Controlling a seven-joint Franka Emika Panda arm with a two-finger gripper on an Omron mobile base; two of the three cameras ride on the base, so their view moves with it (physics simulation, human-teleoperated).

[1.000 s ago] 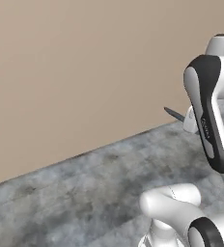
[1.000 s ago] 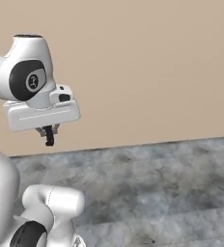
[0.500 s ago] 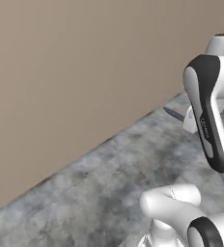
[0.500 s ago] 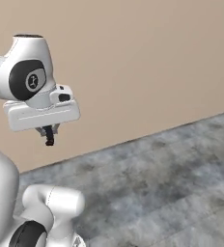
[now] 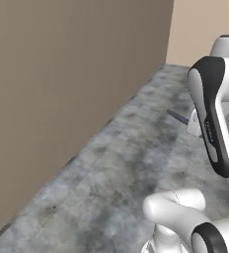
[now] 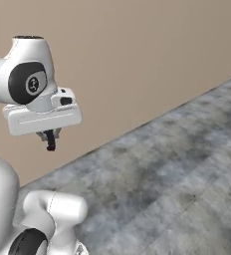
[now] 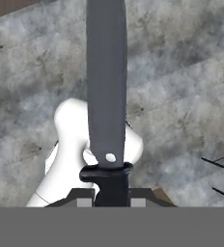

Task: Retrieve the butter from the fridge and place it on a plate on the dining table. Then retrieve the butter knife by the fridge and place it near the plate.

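Butter knife [image 7: 106, 87], slim with a black handle and dark grey blade, runs up the centre of your hand view, its handle clamped between the closed jaws of the two-finger gripper [image 7: 111, 193] at the bottom edge. You see its blade tip jutting left from behind the white arm at centre right of the left base view, above the mottled grey stone floor [image 5: 116, 188]. A plain tan wall [image 6: 137, 55] fills the top of the right base view, the gripper hanging at centre left
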